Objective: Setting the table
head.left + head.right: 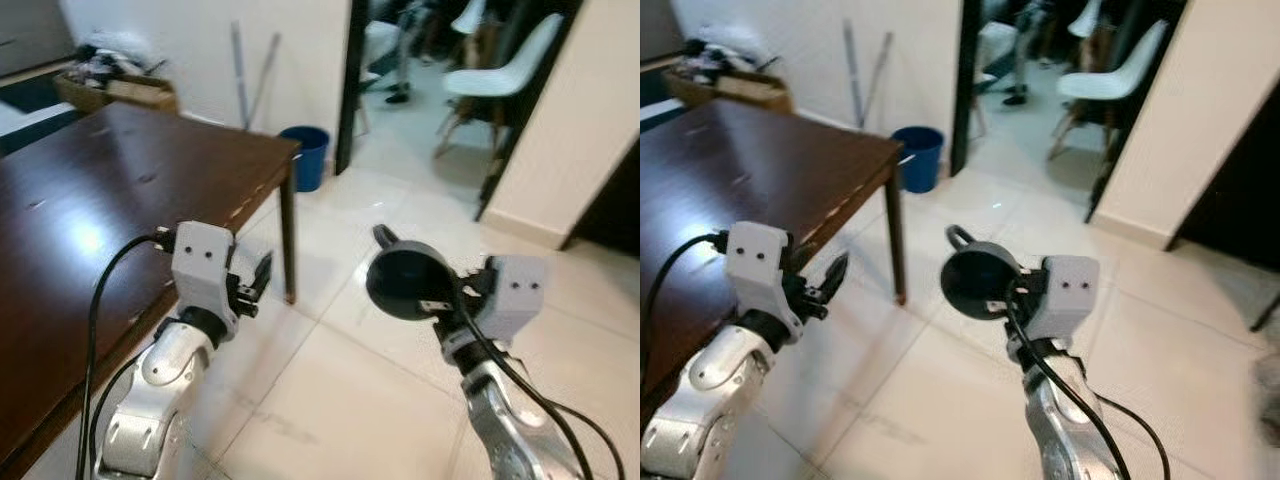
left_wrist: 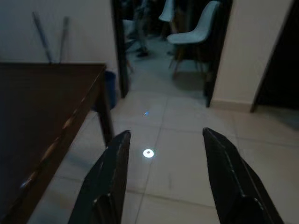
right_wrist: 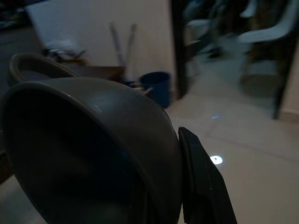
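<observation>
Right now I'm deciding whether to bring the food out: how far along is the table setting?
Barely started. Nothing looks set yet: the visible part of the dark wooden table is bare. In hand: the right gripper holds a dark cup above the tiled floor, off the table's corner. The left gripper is open and empty. Placing the cup remains.

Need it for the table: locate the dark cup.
The dark cup sits in the right gripper, held above the tiled floor, right of the wooden table.
</observation>
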You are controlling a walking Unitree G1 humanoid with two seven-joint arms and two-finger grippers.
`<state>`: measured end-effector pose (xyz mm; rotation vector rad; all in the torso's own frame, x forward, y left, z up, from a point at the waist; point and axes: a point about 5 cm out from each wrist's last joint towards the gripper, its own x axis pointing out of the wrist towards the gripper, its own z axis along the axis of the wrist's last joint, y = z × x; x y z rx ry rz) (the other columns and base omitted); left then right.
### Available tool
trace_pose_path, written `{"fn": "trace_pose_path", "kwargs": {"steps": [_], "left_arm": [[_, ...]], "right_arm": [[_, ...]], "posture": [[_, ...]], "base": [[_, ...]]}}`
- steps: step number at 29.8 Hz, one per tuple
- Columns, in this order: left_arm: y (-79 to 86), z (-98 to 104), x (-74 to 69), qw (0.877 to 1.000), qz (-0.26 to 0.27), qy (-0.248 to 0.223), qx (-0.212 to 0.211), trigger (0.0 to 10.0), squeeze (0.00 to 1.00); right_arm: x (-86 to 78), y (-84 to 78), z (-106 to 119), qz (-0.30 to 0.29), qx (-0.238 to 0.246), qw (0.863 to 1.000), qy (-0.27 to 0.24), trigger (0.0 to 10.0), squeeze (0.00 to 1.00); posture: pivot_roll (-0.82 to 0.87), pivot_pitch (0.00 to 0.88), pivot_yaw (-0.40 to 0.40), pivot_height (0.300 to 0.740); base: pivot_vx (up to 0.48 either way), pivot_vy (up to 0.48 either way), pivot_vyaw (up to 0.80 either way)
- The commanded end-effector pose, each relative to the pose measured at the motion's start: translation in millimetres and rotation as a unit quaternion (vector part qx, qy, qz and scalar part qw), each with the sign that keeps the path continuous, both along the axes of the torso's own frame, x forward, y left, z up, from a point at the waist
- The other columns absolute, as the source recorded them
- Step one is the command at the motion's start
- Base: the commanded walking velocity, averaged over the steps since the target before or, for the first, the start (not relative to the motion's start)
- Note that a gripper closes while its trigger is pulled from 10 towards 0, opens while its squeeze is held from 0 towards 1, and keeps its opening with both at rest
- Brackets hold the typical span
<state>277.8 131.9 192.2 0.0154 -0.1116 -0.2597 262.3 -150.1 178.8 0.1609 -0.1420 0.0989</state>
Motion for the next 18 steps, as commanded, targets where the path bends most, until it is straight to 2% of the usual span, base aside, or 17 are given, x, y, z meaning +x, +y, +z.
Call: {"fn": "trace_pose_path", "kwargs": {"steps": [1, 18], "left_arm": [[2.3, -5.1, -0.1, 1.0, 0.002, 0.012, 0.003, 10.0, 0.0], [1.4, -5.1, 0.4, 1.0, 0.001, 0.012, 0.002, 10.0, 0.0]], "right_arm": [[-0.9, 2.1, -2.3, 0.003, 0.002, 1.0, 0.004, 10.0, 0.0], [-1.3, 1.9, -2.7, 0.001, 0.003, 1.0, 0.006, 10.0, 0.0]], "posture": [[-0.07, 0.0, 0.082, 0.74], [-0.07, 0.0, 0.084, 0.74]], "base": [[0.0, 0.0, -0.8], [0.0, 0.0, -0.8]]}}
